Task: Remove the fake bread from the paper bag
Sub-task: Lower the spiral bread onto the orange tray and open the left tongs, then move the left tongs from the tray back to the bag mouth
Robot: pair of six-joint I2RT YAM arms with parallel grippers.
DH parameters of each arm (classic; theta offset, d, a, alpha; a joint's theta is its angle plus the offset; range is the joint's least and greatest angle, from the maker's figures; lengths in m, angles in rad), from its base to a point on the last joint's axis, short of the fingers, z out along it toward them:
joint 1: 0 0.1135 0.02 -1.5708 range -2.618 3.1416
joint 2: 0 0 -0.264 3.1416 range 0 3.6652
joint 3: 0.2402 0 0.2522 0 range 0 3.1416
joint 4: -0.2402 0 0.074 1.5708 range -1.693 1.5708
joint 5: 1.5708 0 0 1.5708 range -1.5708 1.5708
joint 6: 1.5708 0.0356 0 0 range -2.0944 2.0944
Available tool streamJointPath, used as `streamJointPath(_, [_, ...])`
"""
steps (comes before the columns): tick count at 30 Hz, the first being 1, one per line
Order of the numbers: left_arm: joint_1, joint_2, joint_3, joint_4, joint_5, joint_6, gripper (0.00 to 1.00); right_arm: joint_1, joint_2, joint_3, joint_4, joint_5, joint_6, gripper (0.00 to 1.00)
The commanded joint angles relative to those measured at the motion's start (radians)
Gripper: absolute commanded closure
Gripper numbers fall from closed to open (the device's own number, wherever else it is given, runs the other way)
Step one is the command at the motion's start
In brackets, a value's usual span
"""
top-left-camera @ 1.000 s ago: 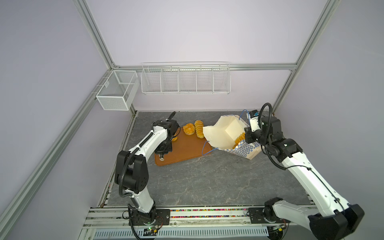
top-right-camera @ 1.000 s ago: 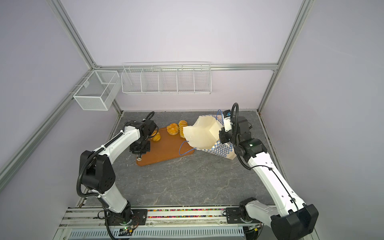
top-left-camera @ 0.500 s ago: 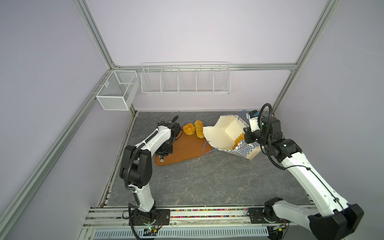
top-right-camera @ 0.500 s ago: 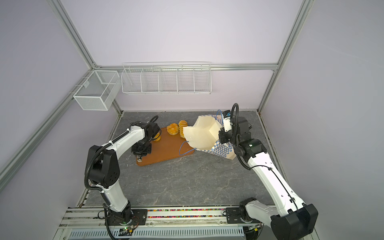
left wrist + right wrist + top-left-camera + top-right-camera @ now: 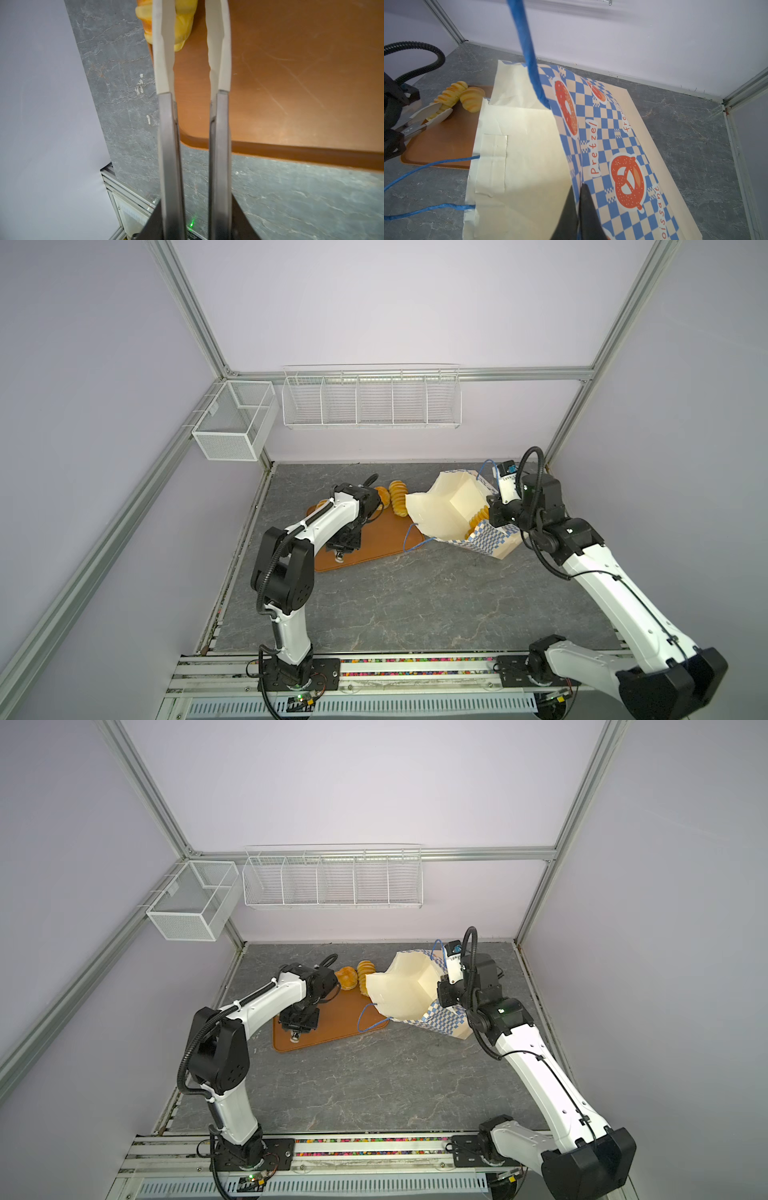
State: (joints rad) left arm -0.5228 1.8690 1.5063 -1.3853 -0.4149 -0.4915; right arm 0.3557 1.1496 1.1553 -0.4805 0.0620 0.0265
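The bag [image 5: 451, 506] is lying on its side on the surface [image 5: 415, 605]. Its mouth is gaping toward the tray [image 5: 374, 545] and its base is pointing toward the right arm's side, so its long axis is running across the surface between the two. The right gripper [image 5: 579, 200] is pinching the bag's upper wall near the rim, jaws closed on the paper and propping the mouth open. The blue cord handles [image 5: 529, 54] are hanging loose, one trailing onto the tray.

Some bread [image 5: 471, 99] is already sitting out. A ridged loaf [image 5: 398, 499] and a bun [image 5: 382, 495] are resting at the tray's back edge, just beside the bag's rim, with the loaf's long axis running roughly front to back. A third piece [image 5: 184, 25] is lying at the tray's back corner on the left arm's side, partly between the fingers [image 5: 164, 52] of the left gripper [image 5: 444, 108]. That gripper is standing narrowly parted with one finger showing clear of the piece, so it is looking released rather than clamped. At least one more ridged piece [image 5: 478, 519] is showing deep inside the bag, by the right gripper.

The bread is looking light and probably a little squashy, and its ridges should be helping against slip. The best hold is likely across the short axis at the middle. The bag is thin paper, likely to crumple, slide or tear. Any reach should therefore be going in along its long axis through the mouth, without pushing on the walls.
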Motion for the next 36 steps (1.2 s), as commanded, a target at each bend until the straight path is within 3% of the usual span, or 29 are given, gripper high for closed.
streamJointPath(1, [-0.017, -0.003, 0.043, -0.041, 0.020, -0.002, 0.66, -0.005, -0.008, -0.005, -0.010, -0.006, 0.015, 0.93])
streamJointPath(12, [-0.032, -0.140, 0.103, -0.034, 0.064, 0.009, 0.76, -0.005, -0.007, 0.006, -0.027, -0.006, 0.018, 0.93])
streamJointPath(15, [0.030, -0.183, 0.077, 0.036, 0.150, 0.049, 0.82, -0.004, -0.011, 0.004, -0.032, -0.010, 0.018, 0.93])
streamJointPath(19, [0.151, -0.221, 0.007, 0.172, 0.309, 0.106, 0.96, -0.005, -0.015, 0.001, -0.039, -0.013, 0.021, 0.93])
streamJointPath(26, [0.290, -0.128, 0.008, 0.299, 0.449, 0.190, 1.00, -0.001, -0.011, 0.006, -0.047, -0.014, 0.031, 0.93])
streamJointPath(36, [0.372, 0.001, -0.009, 0.370, 0.421, 0.225, 1.00, 0.001, 0.003, 0.020, -0.048, -0.012, 0.032, 0.93])
